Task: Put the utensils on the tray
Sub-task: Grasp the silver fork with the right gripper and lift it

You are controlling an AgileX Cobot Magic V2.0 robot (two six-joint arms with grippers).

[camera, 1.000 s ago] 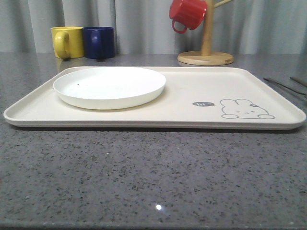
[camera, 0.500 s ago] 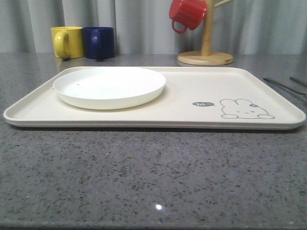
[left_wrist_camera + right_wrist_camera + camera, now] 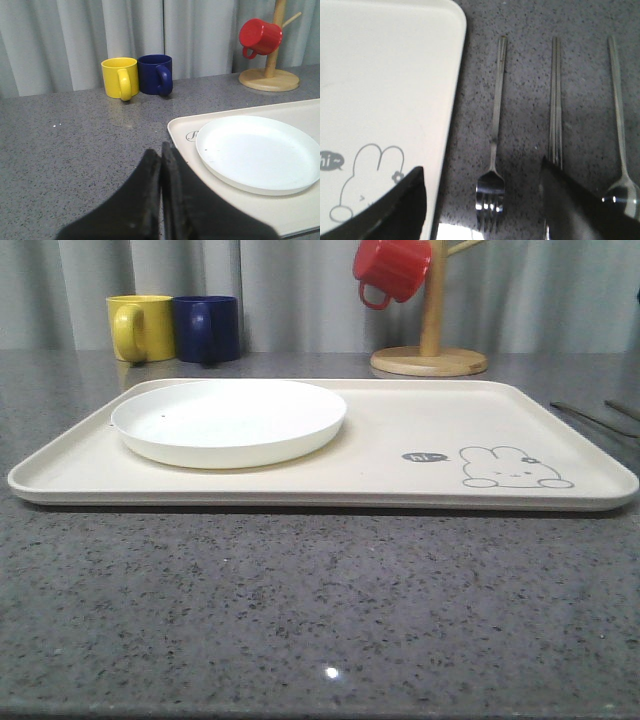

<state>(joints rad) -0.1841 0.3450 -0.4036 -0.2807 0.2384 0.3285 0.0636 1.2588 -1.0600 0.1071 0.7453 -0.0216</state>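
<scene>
The cream tray with its grey bunny drawing lies across the grey table and carries a round white plate. Beside the tray's right edge, three silver utensils lie side by side on the table: a fork, a pair of chopsticks and a spoon. Thin utensil handles show at the right in the front view. My right gripper hovers open above the fork's head, one finger over the tray, the other over the chopsticks. My left gripper is shut and empty beside the tray's left end.
A yellow mug and a dark blue mug stand at the back left. A wooden mug tree holding a red mug stands at the back right. Grey curtains close the back.
</scene>
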